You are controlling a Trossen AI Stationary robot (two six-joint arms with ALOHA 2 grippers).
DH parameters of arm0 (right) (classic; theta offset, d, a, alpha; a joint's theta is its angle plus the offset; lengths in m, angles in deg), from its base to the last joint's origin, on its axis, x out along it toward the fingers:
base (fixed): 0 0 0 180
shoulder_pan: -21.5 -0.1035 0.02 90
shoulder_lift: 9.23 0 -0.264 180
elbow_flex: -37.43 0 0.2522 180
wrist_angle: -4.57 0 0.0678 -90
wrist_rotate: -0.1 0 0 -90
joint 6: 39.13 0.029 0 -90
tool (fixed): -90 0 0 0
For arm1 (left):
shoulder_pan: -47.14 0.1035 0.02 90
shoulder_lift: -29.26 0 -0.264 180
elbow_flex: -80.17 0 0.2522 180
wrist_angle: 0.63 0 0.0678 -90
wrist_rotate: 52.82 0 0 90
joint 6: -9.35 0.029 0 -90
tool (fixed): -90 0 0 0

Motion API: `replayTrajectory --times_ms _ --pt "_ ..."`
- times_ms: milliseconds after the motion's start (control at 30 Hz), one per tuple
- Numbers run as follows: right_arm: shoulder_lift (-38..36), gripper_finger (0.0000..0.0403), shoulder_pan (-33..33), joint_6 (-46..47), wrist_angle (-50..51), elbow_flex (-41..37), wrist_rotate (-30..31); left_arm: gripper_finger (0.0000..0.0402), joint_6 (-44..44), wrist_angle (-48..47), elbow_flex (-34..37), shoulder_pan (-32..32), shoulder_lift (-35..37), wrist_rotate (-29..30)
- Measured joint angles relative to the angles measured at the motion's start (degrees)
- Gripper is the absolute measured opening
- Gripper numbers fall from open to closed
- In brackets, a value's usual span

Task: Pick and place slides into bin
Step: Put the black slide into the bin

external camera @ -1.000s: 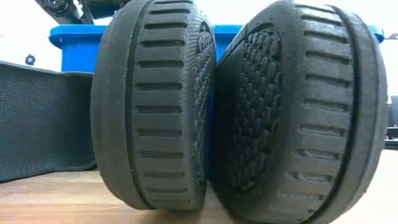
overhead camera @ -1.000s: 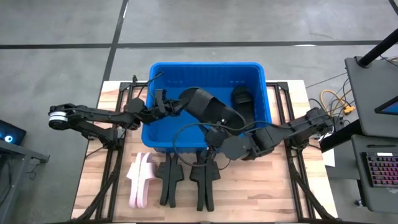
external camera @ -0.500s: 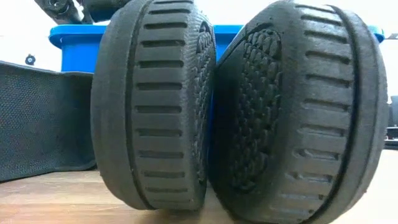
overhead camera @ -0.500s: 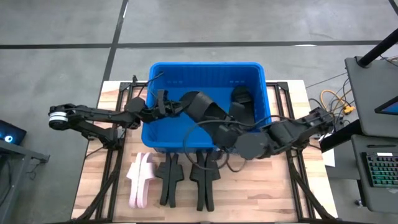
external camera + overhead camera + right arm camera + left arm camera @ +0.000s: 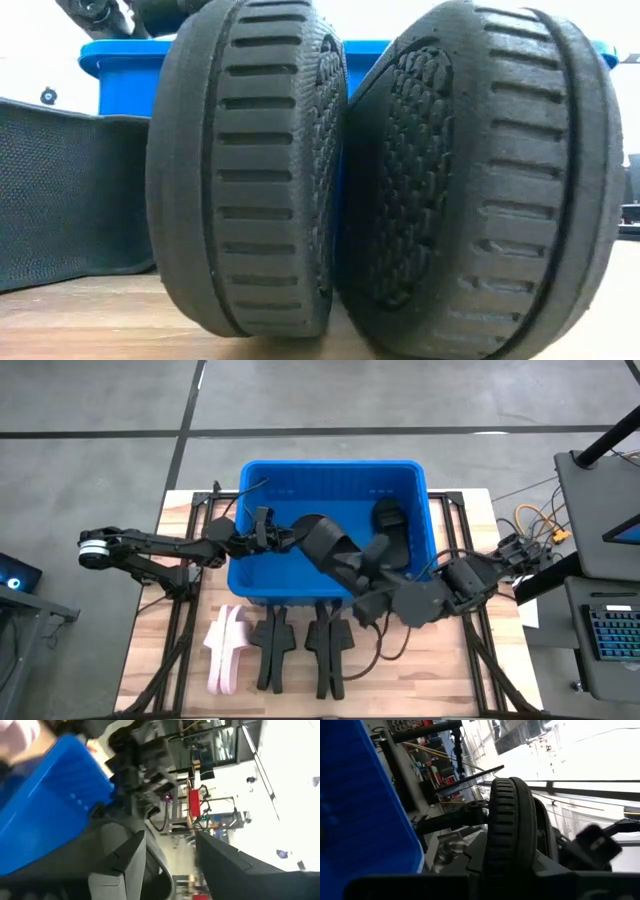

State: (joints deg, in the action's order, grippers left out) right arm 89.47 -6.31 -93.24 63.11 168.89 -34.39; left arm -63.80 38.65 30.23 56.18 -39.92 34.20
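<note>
The blue bin stands at the table's far middle, with one black slide lying inside at its right. My left gripper reaches in over the bin's left wall and is shut on another black slide, held above the bin's inside. My right gripper stands open by the bin's near wall, right of that slide, with nothing between its fingers. On the table in front of the bin, pale pink slides and black slides stand on edge. My left gripper pinches the slide's sole at its left end between its two fingers, coming about level from the table's left. The slide is held about flat, its ribbed side wall toward the wrist camera. It reaches rightward over the bin; whether its far end touches anything I cannot tell.
More black slides stand on edge near the table's front; two of their soles fill the low view, beside a dark mesh surface. A desk with a keyboard and cables lie right of the table.
My right gripper has opened, rolled about its own line, risen and drawn back toward the table's right edge, away from the held slide. The slide stays in my left gripper over the bin, its free end now a little nearer the bin's near wall.
</note>
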Motion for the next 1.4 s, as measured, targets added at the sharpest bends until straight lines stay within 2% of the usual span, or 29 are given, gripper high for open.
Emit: replayTrajectory --times_ms 300,433,533,733,1133,1400 --pt "2.8 0.0157 1.0 -2.6 0.1 -0.5 3.2 0.0031 0.0 -0.4 0.0 0.0 0.0 -0.2" --pt "4.3 0.0155 1.3 -8.4 1.3 -0.6 3.6 0.0031 0.0 -1.2 -0.1 0.0 0.0 0.0" --pt "5.3 0.0157 1.8 -12.7 1.2 -0.6 6.7 0.0031 0.0 -1.2 -0.1 0.1 0.0 0.2" --pt "6.3 0.0154 3.5 -15.5 1.6 -0.6 7.6 0.0031 0.1 -1.6 -0.2 0.1 0.0 0.2" --pt "6.4 0.015 5.2 -16.0 1.8 -0.6 7.1 0.0031 0.1 -1.5 -0.3 0.1 0.0 -0.7" --pt "6.6 0.0143 6.3 -11.6 1.5 -0.4 5.7 0.0031 0.1 -1.8 -0.2 0.3 0.1 -1.7"
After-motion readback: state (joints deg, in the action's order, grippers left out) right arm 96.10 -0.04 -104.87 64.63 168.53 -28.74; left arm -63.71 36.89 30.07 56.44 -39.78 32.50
